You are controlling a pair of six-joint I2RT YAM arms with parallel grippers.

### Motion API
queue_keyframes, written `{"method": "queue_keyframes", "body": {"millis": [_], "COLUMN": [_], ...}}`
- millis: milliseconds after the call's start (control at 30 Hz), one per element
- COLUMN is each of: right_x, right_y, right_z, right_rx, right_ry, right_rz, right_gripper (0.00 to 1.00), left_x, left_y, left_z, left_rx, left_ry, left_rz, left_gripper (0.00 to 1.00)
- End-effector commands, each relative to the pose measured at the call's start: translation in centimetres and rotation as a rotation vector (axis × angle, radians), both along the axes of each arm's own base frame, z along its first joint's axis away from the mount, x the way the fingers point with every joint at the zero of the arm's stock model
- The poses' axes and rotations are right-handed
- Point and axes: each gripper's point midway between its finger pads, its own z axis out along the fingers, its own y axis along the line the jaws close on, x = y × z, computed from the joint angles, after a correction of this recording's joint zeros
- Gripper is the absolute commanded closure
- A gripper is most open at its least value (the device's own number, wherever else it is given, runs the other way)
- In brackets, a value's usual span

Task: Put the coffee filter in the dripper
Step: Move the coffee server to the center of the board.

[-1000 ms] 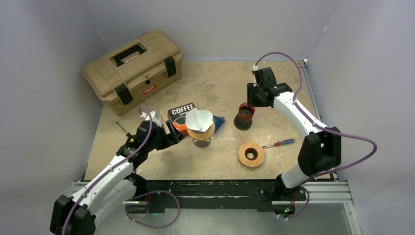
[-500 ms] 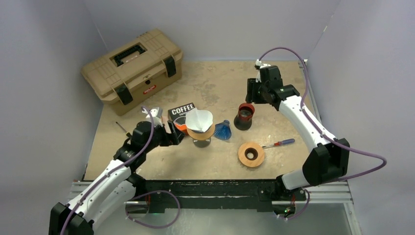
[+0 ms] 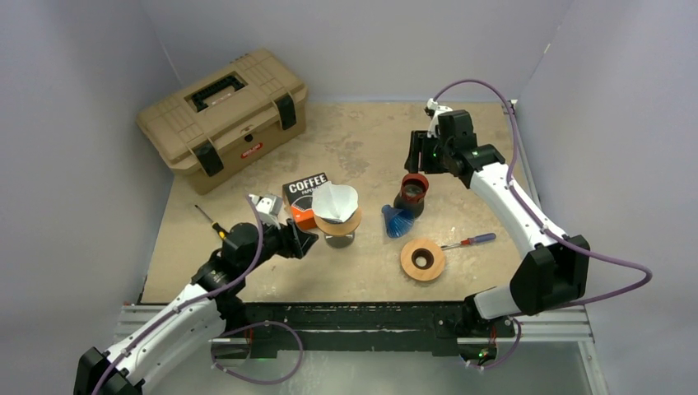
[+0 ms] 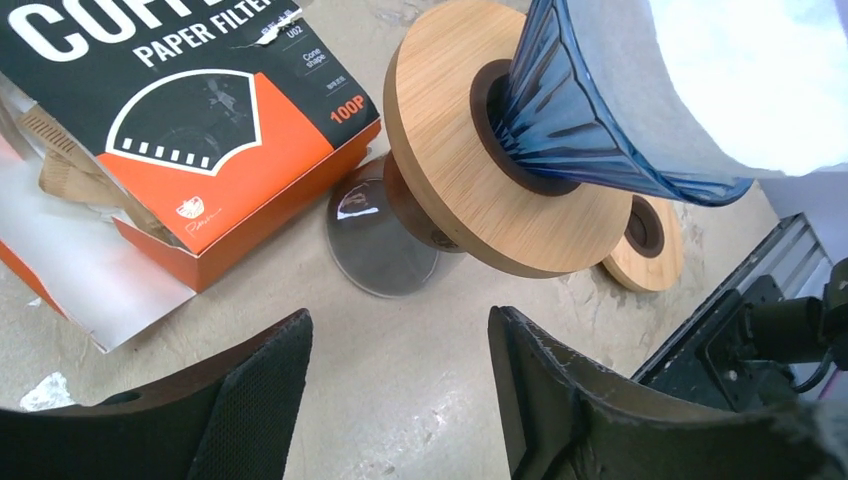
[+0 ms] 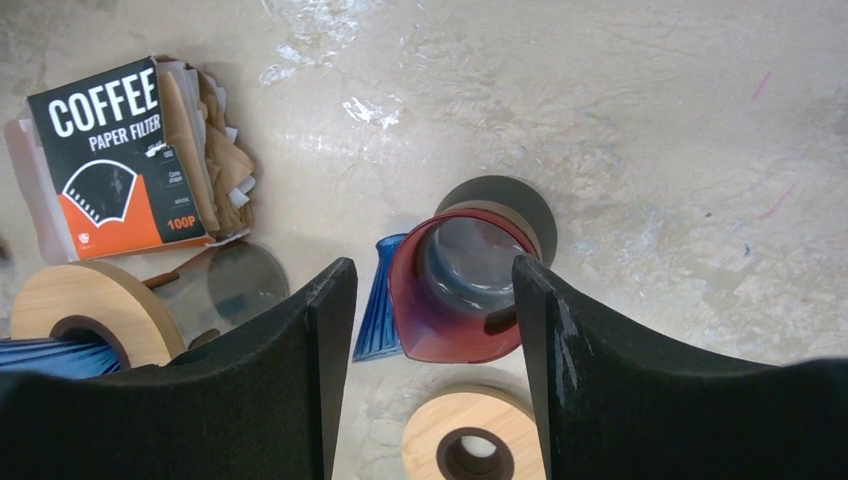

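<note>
Walled lab bench (image 3: pixel 362 148), robot rig

We find the tan plastic toolbox (image 3: pixel 222 115) at the far left of the sandy table (image 3: pixel 362 140). Nearer the middle, the black-and-orange cardboard filter box (image 3: pixel 303 191) lies just left of the wooden-collared blue glass dripper (image 3: pixel 338 225), and the white paper cone filter (image 3: pixel 333 200) sits in it. To its right, a loose blue glass cone (image 3: pixel 397 220) lies just beside the red plastic dripper (image 3: pixel 411 193). In front of these are a round wooden ring (image 3: pixel 423 259) and, to its right, a red-and-blue-handled screwdriver (image 3: pixel 473 240).
</note>
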Motion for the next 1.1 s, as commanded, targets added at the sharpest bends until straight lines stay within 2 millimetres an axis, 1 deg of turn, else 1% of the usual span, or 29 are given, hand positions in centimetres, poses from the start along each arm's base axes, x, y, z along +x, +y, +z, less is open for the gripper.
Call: {"method": "queue_keyframes", "body": {"millis": [0,200,300,367,467,600,733,833,900,1067], "right_x": [0.0,0.1,0.1,0.1,0.2,0.5,0.5,0.5,0.5,0.6], "right_y": [1.0,1.0,1.0,1.0,1.1,1.0,1.3,1.3,1.3,1.3], "right_z": [1.2,1.0,0.9,0.7,0.4,0.7,1.0,1.0,1.1,1.2], "right_rx": [0.05,0.044,0.045,0.046,0.041,0.036,0.047,0.044,0.044,0.045], "right_ry": [-0.04,-0.037,-0.036,-0.032,-0.027,-0.034,-0.039,-0.038,-0.04,-0.043], "right_rz": [0.04,0.039,0.039,0.04,0.043,0.042,0.056,0.057,0.057,0.057], "right_gripper": [0.38,0.37,0.37,0.37,0.37,0.37,0.37,0.37,0.37,0.37], "left_x": [0.4,-0.9,-1.0,-1.3,-1.4,-1.3,-1.1,-0.9,-1.0,-1.1], "left_y": [-1.0,-2.4,-2.6,-3.0,-3.3,-3.5,-3.6,-3.9,-3.4,-3.8], "left_z": [0.1,-0.7,-0.7,-1.0,-1.6,-2.4,-3.9,-3.6,-5.0,-5.4], "left_rx": [0.009,0.03,0.029,0.025,0.024,0.055,0.119,0.118,0.152,0.154], "left_ry": [-0.078,-0.143,-0.183,-0.204,-0.231,-0.28,-0.3,-0.343,-0.34,-0.362], "left_rz": [-0.037,-0.098,-0.092,-0.101,-0.094,-0.086,-0.087,-0.09,-0.09,-0.114], "left_gripper": [0.38,0.41,0.43,0.49,0.52,0.53,0.49,0.46,0.43,0.35]}}
